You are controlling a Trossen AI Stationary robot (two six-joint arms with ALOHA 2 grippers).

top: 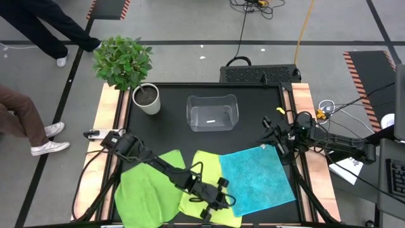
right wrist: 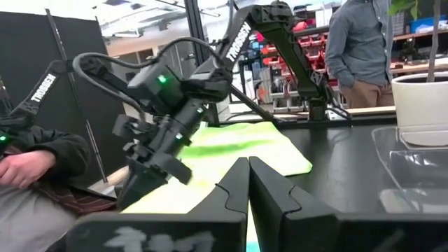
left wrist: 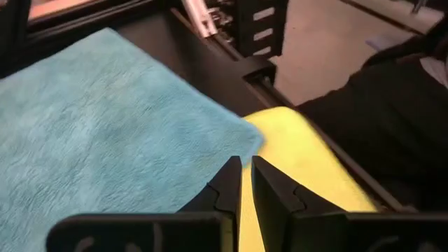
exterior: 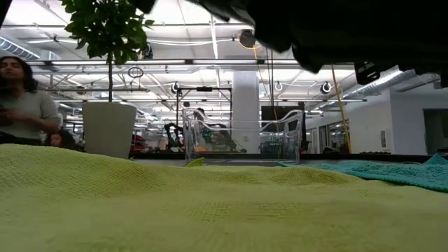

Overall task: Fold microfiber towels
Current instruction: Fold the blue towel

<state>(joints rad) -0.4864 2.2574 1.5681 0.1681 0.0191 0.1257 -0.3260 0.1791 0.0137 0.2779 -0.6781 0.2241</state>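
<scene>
towels: green [top: 142, 190] | yellow-green [top: 204, 174] | turquoise [top: 256, 177] | flat, overlapping

From above, the left gripper [top: 221, 201] and its dark arm cover a strip of the pale yellow-green microfiber towel [top: 204, 166], and the turquoise blue microfiber towel [top: 256, 180] overlaps that towel's right edge, so you can't see where it ends. The bright green microfiber towel [top: 144, 190] runs off the bottom edge just behind that gripper. In the low view both arms are only a dark blur along the top, and the yellow-green cloth fills the foreground, hiding the base of the clear plastic bin [exterior: 241, 142].
</scene>
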